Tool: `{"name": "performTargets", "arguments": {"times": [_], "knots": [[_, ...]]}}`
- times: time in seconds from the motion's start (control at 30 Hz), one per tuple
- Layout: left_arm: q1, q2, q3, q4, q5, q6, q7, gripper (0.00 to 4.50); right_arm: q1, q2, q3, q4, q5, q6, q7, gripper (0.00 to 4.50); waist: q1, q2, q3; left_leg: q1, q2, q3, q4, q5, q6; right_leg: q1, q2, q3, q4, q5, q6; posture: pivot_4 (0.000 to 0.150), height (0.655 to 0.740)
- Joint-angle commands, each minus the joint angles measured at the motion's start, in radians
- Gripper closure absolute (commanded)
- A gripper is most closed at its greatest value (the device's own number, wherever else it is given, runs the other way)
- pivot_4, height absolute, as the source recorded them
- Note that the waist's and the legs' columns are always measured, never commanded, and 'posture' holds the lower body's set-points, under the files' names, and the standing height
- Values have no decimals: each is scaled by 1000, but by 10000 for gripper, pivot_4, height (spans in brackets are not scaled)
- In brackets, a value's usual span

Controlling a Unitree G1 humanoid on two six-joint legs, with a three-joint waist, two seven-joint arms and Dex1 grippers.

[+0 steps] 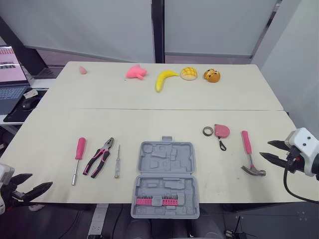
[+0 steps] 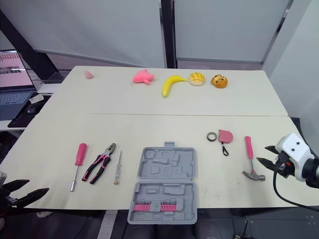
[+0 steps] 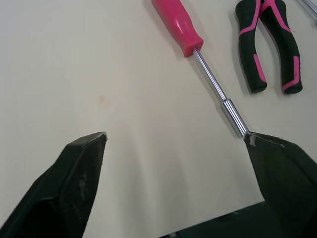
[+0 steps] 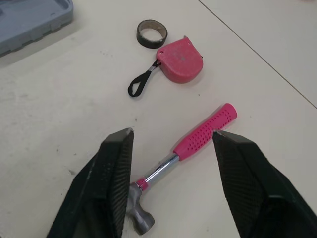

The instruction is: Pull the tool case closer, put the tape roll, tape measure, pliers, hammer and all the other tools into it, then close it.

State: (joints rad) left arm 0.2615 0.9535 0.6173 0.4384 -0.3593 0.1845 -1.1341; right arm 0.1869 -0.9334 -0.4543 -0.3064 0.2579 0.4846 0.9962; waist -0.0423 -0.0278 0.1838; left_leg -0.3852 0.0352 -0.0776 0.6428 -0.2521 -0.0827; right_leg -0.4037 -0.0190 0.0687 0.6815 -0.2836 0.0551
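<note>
The grey plastic tool case [image 1: 165,179] lies open and flat at the middle of the near edge of the pale table [image 1: 149,124]. Its near half holds a row of pink bits.

To its left lie three tools side by side:
- a slim clear-handled screwdriver [image 1: 117,161], nearest the case
- pink-and-black pliers [image 1: 100,157]
- a pink-handled driver with a long steel shaft [image 1: 78,158], farthest left

To the right of the case and a little farther back, a small dark tape roll [image 1: 208,131] sits just beside a pink tape measure [image 1: 222,131]. The pink-handled hammer [image 1: 249,152] lies right of them, head toward the near side.

The left gripper [image 1: 41,180] hangs at the near left corner with its fingers spread wide, holding nothing. The right gripper [image 1: 265,149] is just right of the hammer, about half open and empty.

Along the far side are a pink soft toy [image 1: 135,72], a yellow banana [image 1: 163,78], a bun [image 1: 188,73] and an orange toy [image 1: 212,75].
</note>
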Motion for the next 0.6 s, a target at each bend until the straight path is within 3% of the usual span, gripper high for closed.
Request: {"name": "performTargets", "arguments": {"times": [0.03, 0.1, 0.13, 0.43, 0.6], "knots": [[1, -6, 23, -64, -30, -8, -1, 0, 31, -9, -28, -7, 14, -16, 15, 7306, 1, 0, 0, 0, 0, 0, 0, 0, 0, 0, 0, 0, 0, 0, 0, 1500, 7255], [9, -8, 26, -85, -32, 0, 4, 0, 41, -9, -24, -2, 16, -19, 16, 711, 1, 0, 0, 0, 0, 0, 0, 0, 0, 0, 0, 0, 0, 0, 0, 1500, 7255], [18, -9, 28, -93, -32, 1, 4, 0, 44, -11, -22, 2, 15, -23, 17, 255, 1, 0, 0, 0, 0, 0, 0, 0, 0, 0, 0, 0, 0, 0, 0, 1500, 7255], [79, -32, 42, -134, -47, 18, 21, 0, 51, -21, -24, 34, 7, -59, 17, 255, -10, 0, 0, 0, 0, 1, -1, 0, 0, 0, 0, 1, 0, 0, 0, 1500, 7255], [41, -48, -13, -299, -92, 58, 5, 0, -16, -8, 9, 9, 7, -62, -28, 255, -8, 0, 0, 0, 0, 1, 0, 0, 0, 0, 0, 1, 0, 0, 0, 1500, 7255]]}}
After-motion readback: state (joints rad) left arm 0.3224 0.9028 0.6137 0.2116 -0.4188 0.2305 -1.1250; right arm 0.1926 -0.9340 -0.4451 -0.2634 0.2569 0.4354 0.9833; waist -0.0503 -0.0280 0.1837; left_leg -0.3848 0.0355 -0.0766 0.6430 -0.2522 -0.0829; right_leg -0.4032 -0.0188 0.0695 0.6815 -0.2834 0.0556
